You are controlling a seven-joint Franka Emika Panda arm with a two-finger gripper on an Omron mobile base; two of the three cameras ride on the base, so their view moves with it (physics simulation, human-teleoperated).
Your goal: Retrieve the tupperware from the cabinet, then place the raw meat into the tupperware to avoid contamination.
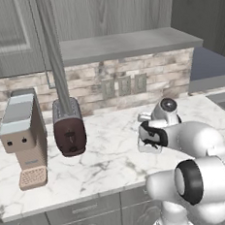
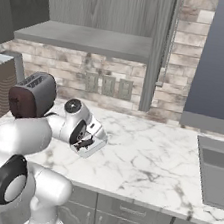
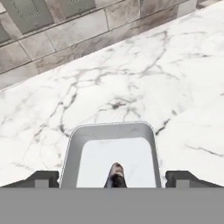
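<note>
A grey, clear-walled tupperware (image 3: 113, 144) lies on the white marble counter (image 3: 144, 74), right under my hand. A small dark reddish piece, the raw meat (image 3: 116, 176), lies inside it near its close edge. My gripper (image 3: 113, 178) hangs over the tupperware, open, with one fingertip on each side of its walls and nothing between them. From the base, the gripper (image 1: 149, 141) (image 2: 83, 143) points down at the tupperware (image 2: 95, 143) near the counter's middle. The cabinet (image 1: 127, 45) stands open above, its flat shelf (image 2: 88, 40) bare.
A dark red toaster (image 1: 69, 129) (image 2: 31, 95) and a beige coffee machine (image 1: 23, 137) stand at the counter's left. An open cabinet door (image 1: 54, 56) hangs edge-on above the toaster. A sink (image 2: 217, 174) lies at the right. Wall outlets (image 1: 124, 85) line the brick backsplash.
</note>
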